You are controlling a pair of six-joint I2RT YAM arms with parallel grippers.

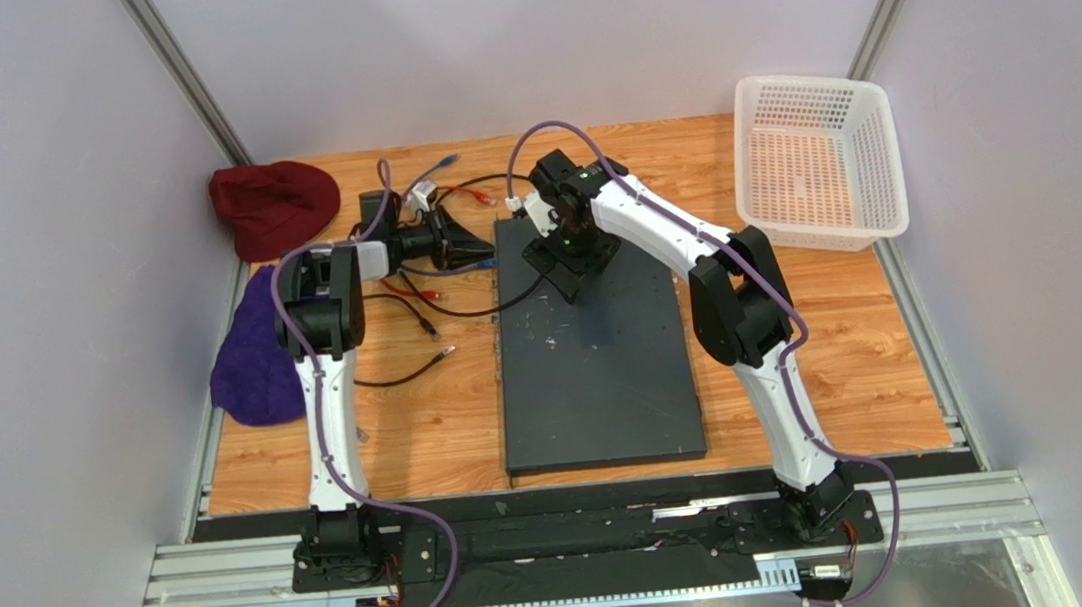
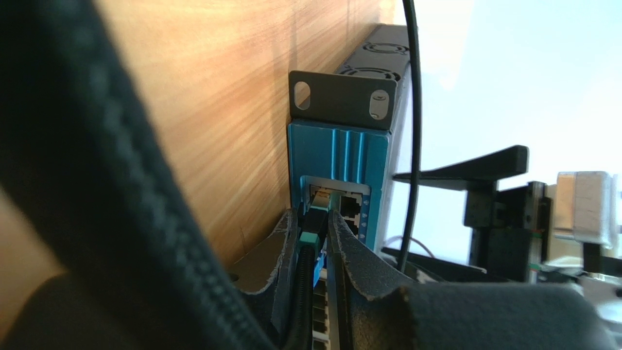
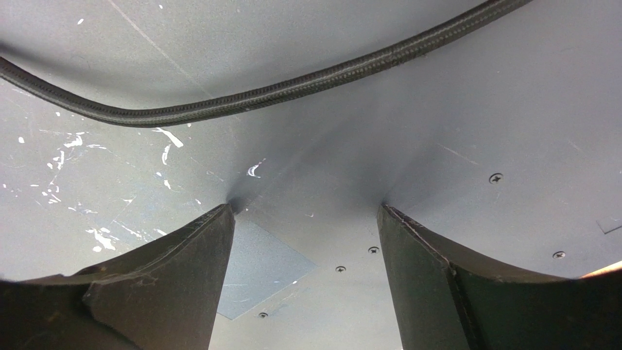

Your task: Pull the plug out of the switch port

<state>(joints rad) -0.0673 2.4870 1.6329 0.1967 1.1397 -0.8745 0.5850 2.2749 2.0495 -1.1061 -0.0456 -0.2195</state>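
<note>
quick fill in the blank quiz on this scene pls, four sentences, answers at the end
1. The left pincer is closed on the plug, which sits in a port on the ____ front face of the switch.
2. The right pincer, fingers spread, bears down on the ____ of the switch.
3. The white mesh basket stands at the far ____ corner of the table.
4. The purple cloth hangs over the table's ____ edge.

Missing words: blue; top; right; left

The top view looks down from behind the arms (image 1: 334,416) over the whole tabletop (image 1: 424,422). All three share the switch (image 1: 597,373): left wrist faces its port end, close and low; right wrist looks down on its top, closer.
</note>
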